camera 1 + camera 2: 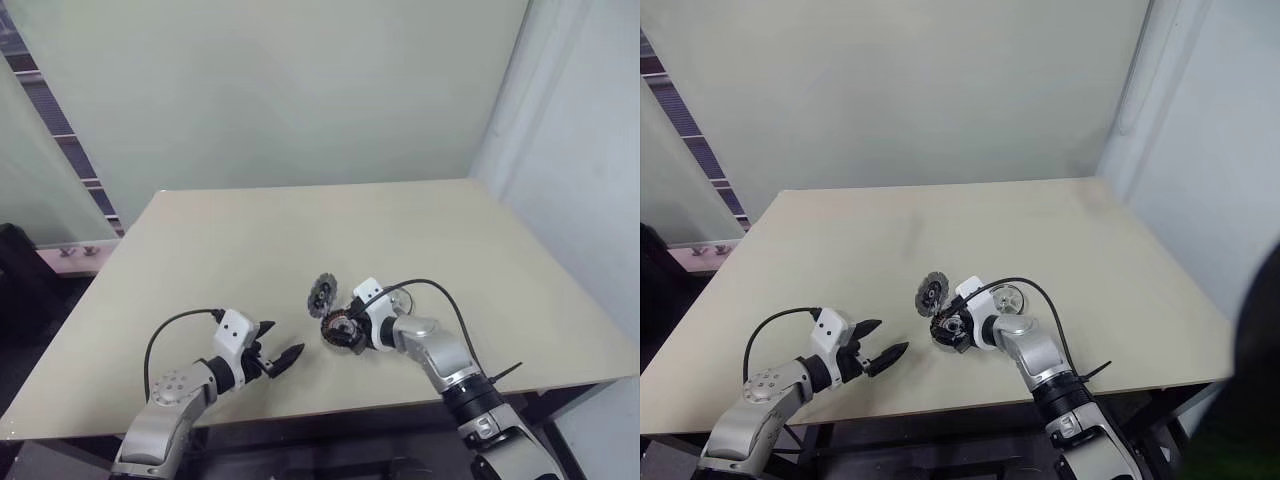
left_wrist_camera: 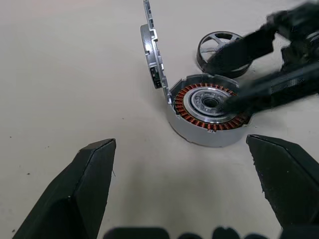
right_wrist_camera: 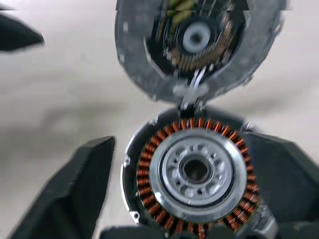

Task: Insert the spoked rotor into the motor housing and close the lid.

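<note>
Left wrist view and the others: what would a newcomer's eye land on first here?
The motor housing, its copper windings bared, lies near the table's front edge with its lid standing open at one side. The right gripper hangs open over it, and the spoked rotor lies just beyond, not yet inserted.

we can read no text, label, brand, number or sign in any of the views.
</note>
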Controlling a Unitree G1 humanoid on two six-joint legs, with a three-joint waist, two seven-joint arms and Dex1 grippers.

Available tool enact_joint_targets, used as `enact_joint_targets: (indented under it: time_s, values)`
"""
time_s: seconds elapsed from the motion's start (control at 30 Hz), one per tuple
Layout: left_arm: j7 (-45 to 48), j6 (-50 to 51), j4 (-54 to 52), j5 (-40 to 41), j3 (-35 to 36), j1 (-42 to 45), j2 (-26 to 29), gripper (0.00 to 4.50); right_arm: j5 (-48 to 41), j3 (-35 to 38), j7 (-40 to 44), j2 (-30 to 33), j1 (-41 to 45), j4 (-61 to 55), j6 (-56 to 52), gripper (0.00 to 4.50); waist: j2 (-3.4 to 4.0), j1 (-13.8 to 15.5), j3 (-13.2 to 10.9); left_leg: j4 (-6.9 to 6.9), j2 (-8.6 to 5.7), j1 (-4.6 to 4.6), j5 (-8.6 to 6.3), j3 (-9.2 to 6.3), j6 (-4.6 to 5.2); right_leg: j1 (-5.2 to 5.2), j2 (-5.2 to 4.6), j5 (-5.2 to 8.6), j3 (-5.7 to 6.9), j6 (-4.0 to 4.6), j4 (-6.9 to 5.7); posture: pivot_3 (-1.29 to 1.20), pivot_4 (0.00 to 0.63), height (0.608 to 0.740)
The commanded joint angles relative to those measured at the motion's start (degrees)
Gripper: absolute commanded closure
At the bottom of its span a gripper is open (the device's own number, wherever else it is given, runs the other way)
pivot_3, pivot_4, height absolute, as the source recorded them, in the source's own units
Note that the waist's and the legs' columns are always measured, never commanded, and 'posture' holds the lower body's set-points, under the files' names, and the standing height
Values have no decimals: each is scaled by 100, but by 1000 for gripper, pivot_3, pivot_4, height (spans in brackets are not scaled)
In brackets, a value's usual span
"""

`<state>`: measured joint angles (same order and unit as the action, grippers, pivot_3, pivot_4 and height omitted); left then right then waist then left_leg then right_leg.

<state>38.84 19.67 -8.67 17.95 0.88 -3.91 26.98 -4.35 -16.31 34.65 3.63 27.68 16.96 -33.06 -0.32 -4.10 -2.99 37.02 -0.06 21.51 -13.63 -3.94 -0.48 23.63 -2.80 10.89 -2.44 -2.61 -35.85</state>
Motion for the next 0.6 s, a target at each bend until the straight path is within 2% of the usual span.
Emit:
enact_joint_targets:
  time_s: [0.03, 0.27, 0.37, 0.57, 0.6]
  values:
    - [-17, -28, -263, 29, 43, 93, 12, 0, -83, 58, -24, -36, 13, -339, 14, 1109, 0, 0, 0, -1, 0, 0, 0, 0, 0, 0, 0, 0, 0, 0, 0, 0, 0, 740]
    - [-17, -29, -241, 29, 47, 159, 12, 0, 266, -217, -249, -65, -2, 345, 360, 3595, 0, 0, 0, -1, 0, 0, 0, 1, 0, 0, 0, 0, 0, 0, 1, 0, 0, 740]
    - [-20, -37, -238, 29, 49, 163, 7, 0, 359, -275, -302, -85, -35, 600, 543, 4463, 0, -1, 0, -1, 0, 0, 0, 1, 0, 1, 0, 0, -1, 0, 1, 0, 0, 740]
    - [-32, -44, -251, 34, 48, 143, -19, 0, 155, -18, -289, -79, -67, 157, 422, 4463, 0, -17, 0, 0, 1, -5, 0, 1, 0, -4, 0, 0, -1, 0, 0, 0, 0, 740]
    - [-29, -50, -246, 33, 47, 138, -22, 0, 94, 45, -270, -50, -45, -17, 280, 4291, 0, -15, 0, 0, 1, -4, 0, 1, 0, -4, 0, 0, 0, 0, 0, 0, 0, 740]
